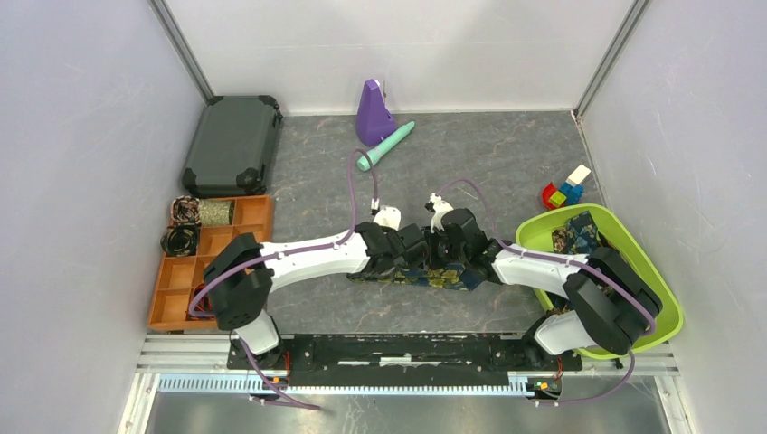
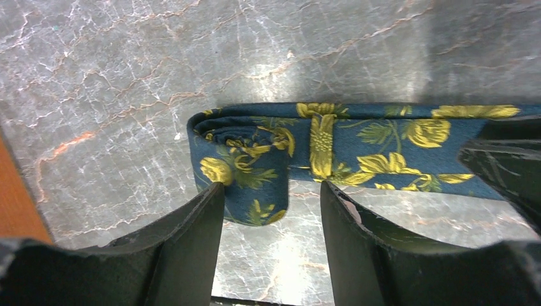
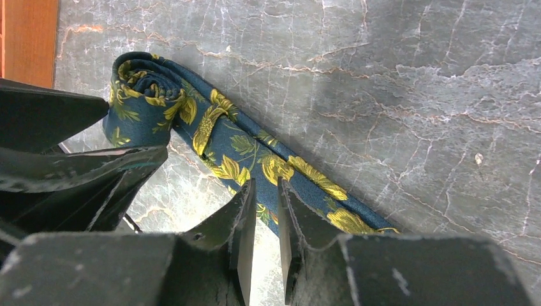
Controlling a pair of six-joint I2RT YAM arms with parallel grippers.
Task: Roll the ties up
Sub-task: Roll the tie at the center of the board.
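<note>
Tie (image 2: 357,143) flat on table (image 2: 127,76), long axis left-right, coiled end just ahead of the open left fingers (image 2: 191,242); right fingers (image 3: 236,223) nearly closed over the flat strip, cannot tell if pinching.

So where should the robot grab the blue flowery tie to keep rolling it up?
Probably at the rolled-up end of the tie, not the flat strip. That little coil is the thick, firm part. The left gripper stands open just on its near side, a finger towards each edge, so coming in from there should fit. The right gripper is slightly open above the flat part.
</note>
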